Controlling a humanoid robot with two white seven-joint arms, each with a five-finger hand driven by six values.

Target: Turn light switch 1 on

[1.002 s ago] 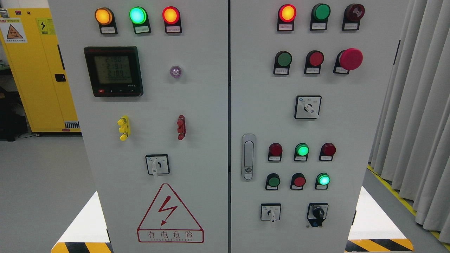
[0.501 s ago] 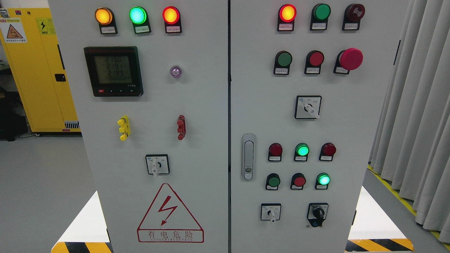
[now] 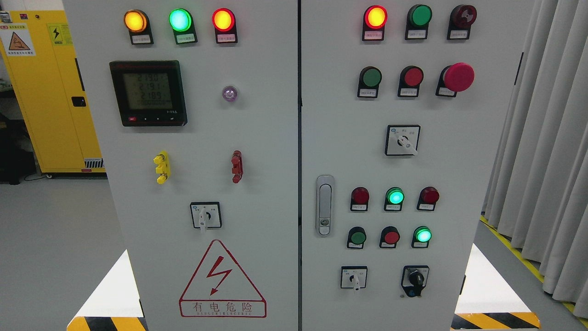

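- Light switch 1 sits somewhere on the tall pale-grey metal control cabinet (image 3: 257, 138) that fills the head view. The small labels are too fine for us to read, so we cannot tell which control it is.
- On the cabinet's left door we see a lit amber round lamp (image 3: 135, 21), a lit green round lamp (image 3: 179, 19) and a lit red round lamp (image 3: 223, 19) in a row along the top.
- Below them is a black square digital meter (image 3: 148, 93) with a small violet lens (image 3: 229, 93) to its right.
- Lower on that door a yellow toggle lever (image 3: 161, 168) and a dark red toggle lever (image 3: 236, 166) stand level with each other, well apart.
- Under and between them is a white-handled rotary selector (image 3: 205, 215), its handle pointing down, just above a red triangular electric-hazard sign (image 3: 222, 280).
- The right door carries a silver door latch (image 3: 325, 205) near its left edge, a large red mushroom button (image 3: 458, 77) at the upper right, and a second white rotary selector (image 3: 402, 140) in the middle.
- Near the bottom of that door are a lit green pilot lamp (image 3: 394, 196), a lit green push button (image 3: 422, 235), a small white selector (image 3: 353, 277) and a black rotary knob (image 3: 415, 278).
- A yellow steel storage cabinet (image 3: 50, 92) stands behind at the left, and a grey pleated curtain (image 3: 542, 138) hangs at the right.
- Neither the left hand nor the right hand shows, so we cannot tell how their fingers stand.
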